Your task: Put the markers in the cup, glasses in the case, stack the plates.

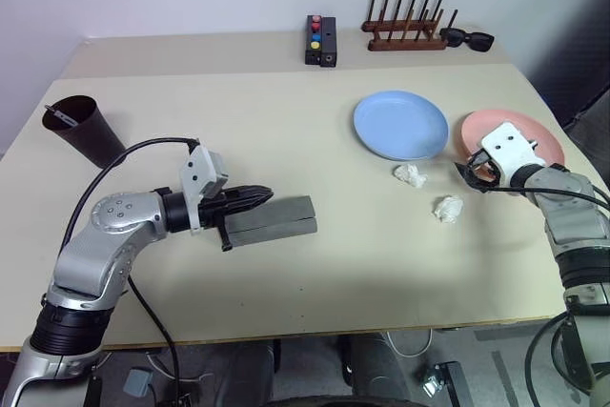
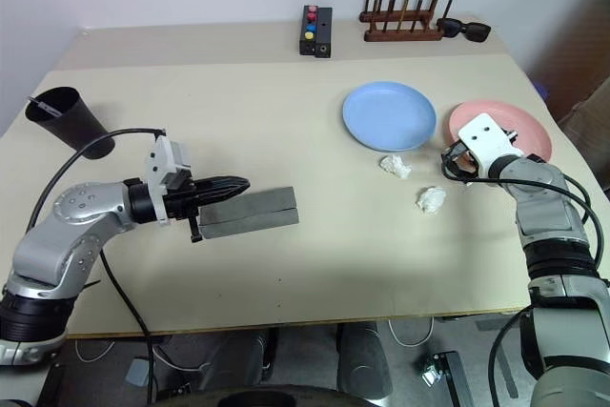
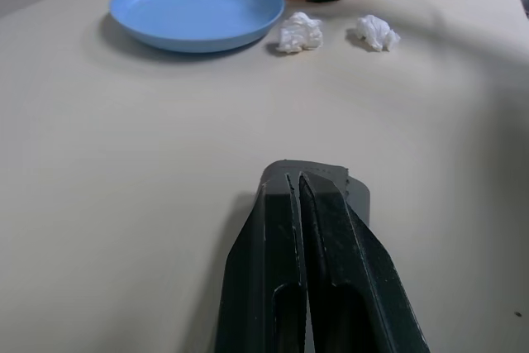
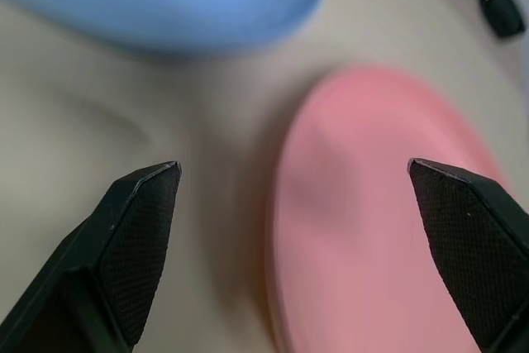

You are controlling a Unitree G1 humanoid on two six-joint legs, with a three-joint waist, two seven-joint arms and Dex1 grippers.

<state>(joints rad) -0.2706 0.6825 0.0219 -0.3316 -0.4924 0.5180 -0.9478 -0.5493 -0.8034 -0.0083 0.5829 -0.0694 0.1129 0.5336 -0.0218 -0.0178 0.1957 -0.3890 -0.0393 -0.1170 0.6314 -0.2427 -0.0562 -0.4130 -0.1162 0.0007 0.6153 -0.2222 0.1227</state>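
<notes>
The grey case (image 1: 276,219) lies closed on the table's left half. My left gripper (image 1: 262,195) is shut with nothing between its fingers, just over the case lid; whether it touches I cannot tell. The dark cup (image 1: 84,128) stands at the far left, with a slim marker end (image 1: 59,116) showing at its rim. The light blue plate (image 1: 400,125) and the salmon pink plate (image 1: 519,132) lie side by side on the right. My right gripper (image 4: 293,169) is open, its fingers straddling the near left rim of the pink plate (image 4: 372,229). The glasses are in view at the back.
Two crumpled white paper scraps (image 1: 410,175) (image 1: 447,208) lie in front of the plates. At the back stand a black block with coloured dots (image 1: 320,40), a wooden peg rack (image 1: 408,30) and black sunglasses (image 1: 467,39). The table's right edge runs close past the pink plate.
</notes>
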